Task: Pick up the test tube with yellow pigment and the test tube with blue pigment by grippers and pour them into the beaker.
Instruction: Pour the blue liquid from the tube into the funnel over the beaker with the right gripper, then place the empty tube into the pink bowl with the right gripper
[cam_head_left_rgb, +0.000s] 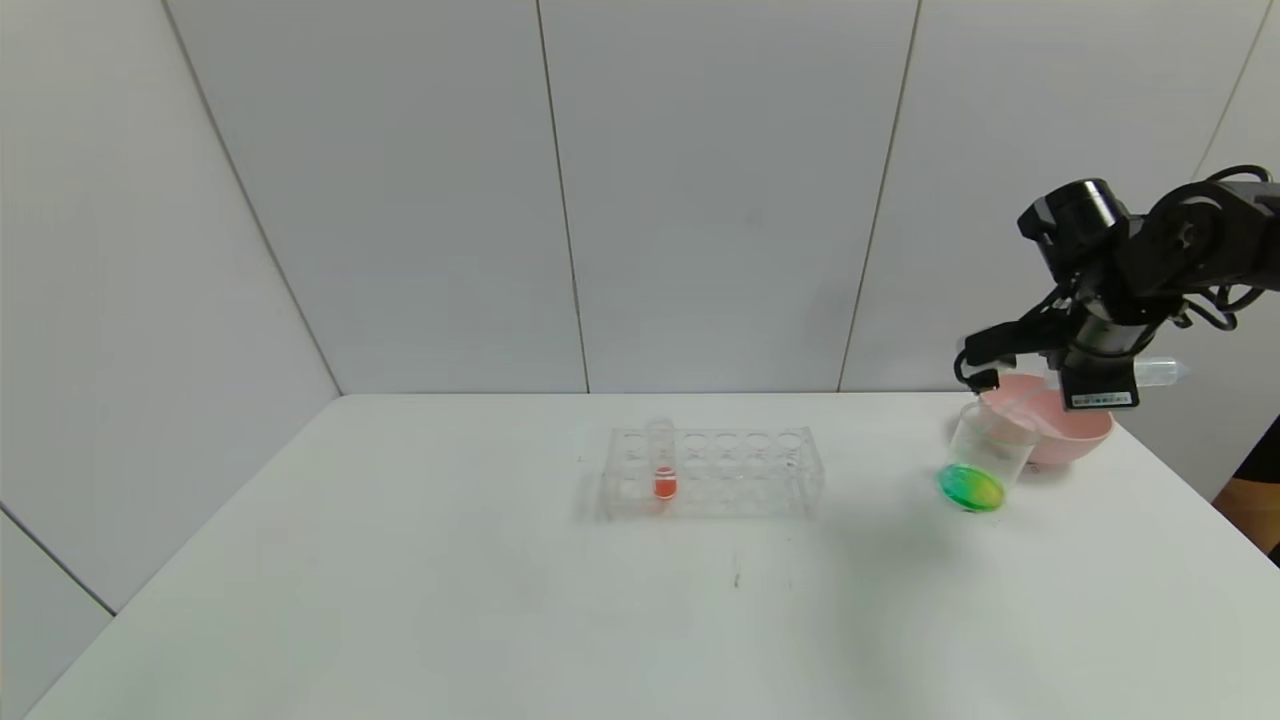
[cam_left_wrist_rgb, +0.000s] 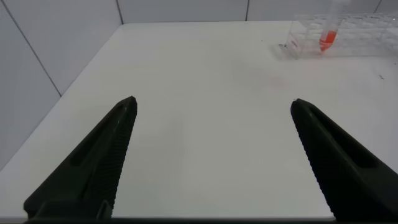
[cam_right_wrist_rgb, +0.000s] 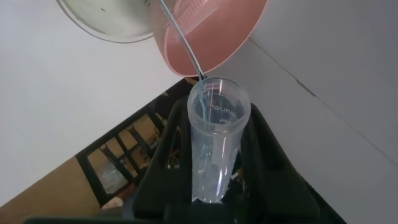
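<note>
Black fingers (cam_left_wrist_rgb: 93, 168) of the left gripper (cam_left_wrist_rgb: 214, 162) filled the near edge of its wrist view, spread wide and holding nothing above the bare white table (cam_head_left_rgb: 400, 600). That arm did not show in the head view.

Toward the table's middle stood a clear rack (cam_head_left_rgb: 712, 473). One tube (cam_head_left_rgb: 662, 460) with red pigment at its lower end stood upright in a hole near the rack's left end.

Farther right sat the beaker (cam_head_left_rgb: 985, 450), with green-and-yellow liquid (cam_head_left_rgb: 970, 487) pooled at its bottom. Just behind it, touching or nearly so, was a pink bowl (cam_head_left_rgb: 1080, 435).

Above beaker and bowl hung the right gripper (cam_head_left_rgb: 1100, 375), clamped on a clear tube (cam_head_left_rgb: 1160, 372) that lay roughly level, its rounded end pointing right. In the right wrist view that tube (cam_right_wrist_rgb: 214, 140) sat between the black jaws with its open mouth toward the bowl. It looked empty; which pigment it had carried I could not tell.
</note>
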